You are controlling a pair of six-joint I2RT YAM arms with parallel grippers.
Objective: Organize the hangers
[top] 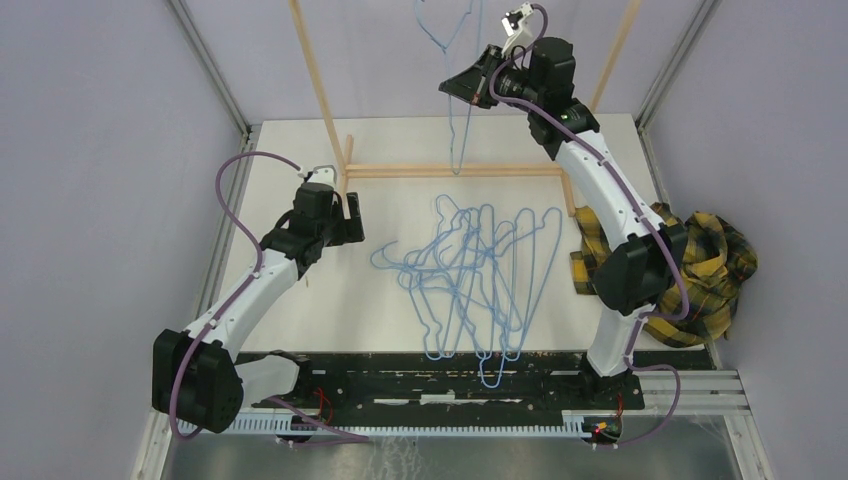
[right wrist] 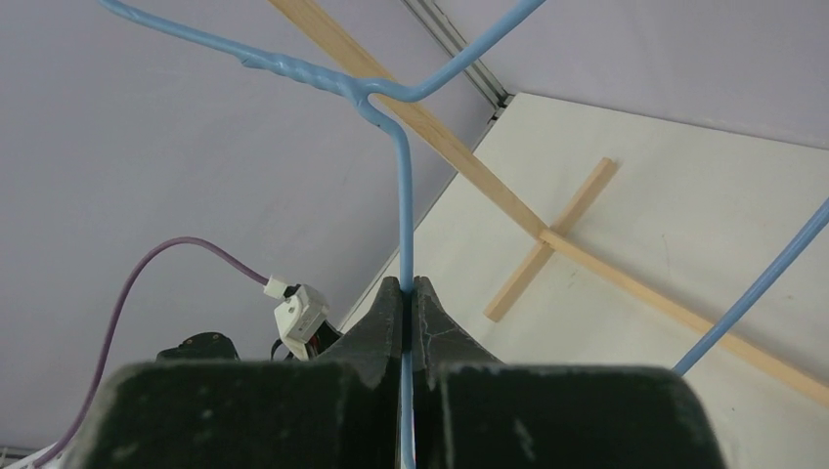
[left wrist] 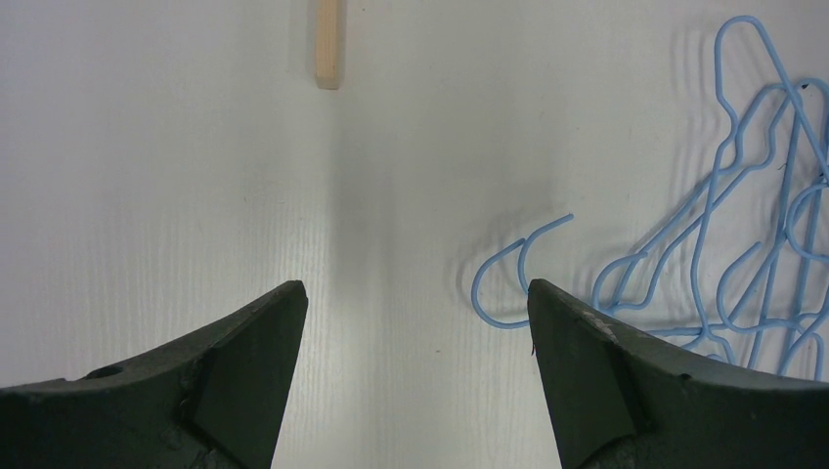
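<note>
Several light-blue wire hangers (top: 480, 275) lie in a tangled pile on the white table; part of the pile (left wrist: 728, 244) shows at the right of the left wrist view. My right gripper (top: 478, 88) is raised high at the back and is shut on one hanger (top: 462, 120), which hangs down from it; its wire (right wrist: 405, 210) runs between the closed fingers. My left gripper (top: 347, 215) is open and empty, low over the table just left of the pile. A hook end (left wrist: 508, 274) lies just beyond its right finger (left wrist: 587, 342).
A light wooden rack stands at the back: base bar (top: 455, 171), upright poles (top: 318, 80), and a foot end (left wrist: 329, 44). A yellow-black plaid cloth (top: 700, 260) lies at the table's right edge by the right arm. Metal frame posts flank the table.
</note>
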